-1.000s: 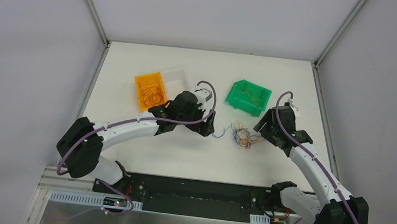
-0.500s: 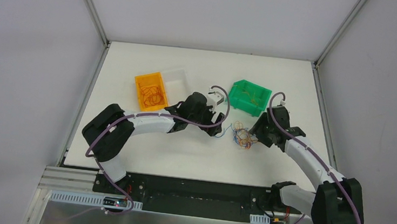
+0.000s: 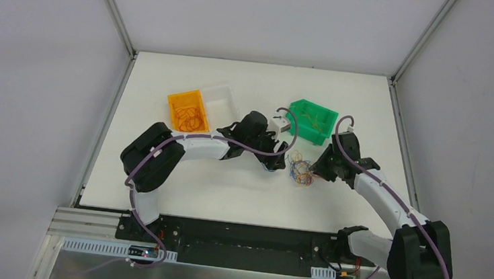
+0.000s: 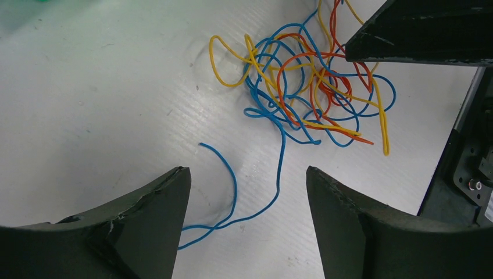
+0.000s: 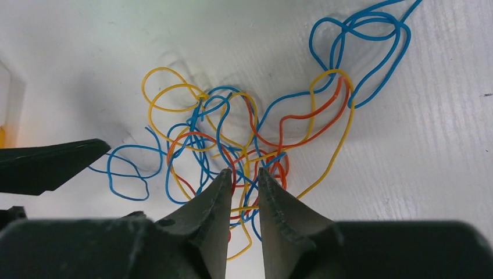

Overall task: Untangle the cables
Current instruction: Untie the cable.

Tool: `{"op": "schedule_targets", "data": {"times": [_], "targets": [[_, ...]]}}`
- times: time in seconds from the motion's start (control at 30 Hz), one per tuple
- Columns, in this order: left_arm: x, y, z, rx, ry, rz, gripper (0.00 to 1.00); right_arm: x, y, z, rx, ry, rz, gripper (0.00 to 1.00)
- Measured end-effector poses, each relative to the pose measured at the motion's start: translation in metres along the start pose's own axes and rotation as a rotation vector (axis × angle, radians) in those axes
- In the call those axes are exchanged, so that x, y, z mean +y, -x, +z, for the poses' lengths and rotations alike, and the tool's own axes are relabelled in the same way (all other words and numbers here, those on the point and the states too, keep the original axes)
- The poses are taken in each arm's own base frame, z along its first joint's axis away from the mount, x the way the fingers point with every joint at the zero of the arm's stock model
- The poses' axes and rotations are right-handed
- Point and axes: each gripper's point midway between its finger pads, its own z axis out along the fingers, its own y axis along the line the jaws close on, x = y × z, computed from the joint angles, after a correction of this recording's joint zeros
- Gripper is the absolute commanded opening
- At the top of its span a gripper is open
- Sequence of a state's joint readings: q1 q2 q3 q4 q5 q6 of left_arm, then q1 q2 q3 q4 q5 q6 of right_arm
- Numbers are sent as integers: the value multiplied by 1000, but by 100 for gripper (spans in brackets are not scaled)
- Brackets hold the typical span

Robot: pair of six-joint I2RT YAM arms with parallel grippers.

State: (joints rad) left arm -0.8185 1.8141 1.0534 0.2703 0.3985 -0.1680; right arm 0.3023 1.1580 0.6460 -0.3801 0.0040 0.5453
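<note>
There are two arms, the left arm (image 3: 193, 149) and the right arm (image 3: 382, 193), and two grippers, the left gripper (image 3: 270, 163) and the right gripper (image 3: 316, 167). One clump of cables (image 3: 301, 170) shows three colours; its strands cannot be counted. Three containers stand behind: one orange bin (image 3: 172, 114), one green bin (image 3: 302, 135), one clear tray (image 3: 224, 97).

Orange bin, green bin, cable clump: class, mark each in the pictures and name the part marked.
orange bin (image 3: 185, 93), top view, far rim.
green bin (image 3: 316, 107), top view, far rim.
cable clump (image 5: 247, 152), right wrist view, middle of the tangle.
</note>
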Motion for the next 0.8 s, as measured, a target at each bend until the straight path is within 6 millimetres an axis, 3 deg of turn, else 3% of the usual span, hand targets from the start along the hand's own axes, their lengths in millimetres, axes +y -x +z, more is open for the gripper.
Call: {"op": "schedule_targets", "data": {"times": [0.03,0.1,0.13,0.2,0.23,0.57,0.8], "targets": [[-1,-1,3,8,-10,-4,71,1,1,-2,-4,7,0,29],[0,-1,9,21,-17,-11,61,4,3,-6,-17,23,0,45],[0,-2,11,28,-19,-15,48,5,3,-7,-21,28,3,51],[-1,-3,14,42,-29,-27,11,6,4,-9,-27,38,-5,60],[-2,-3,15,48,-34,-32,0,6,4,-9,-26,41,-9,62],[-3,-9,7,77,-27,-36,0,6,2,-3,8,31,-80,61],[-6,-4,-1,60,-28,-20,0,24,34,-1,-46,12,-168,60]]}}
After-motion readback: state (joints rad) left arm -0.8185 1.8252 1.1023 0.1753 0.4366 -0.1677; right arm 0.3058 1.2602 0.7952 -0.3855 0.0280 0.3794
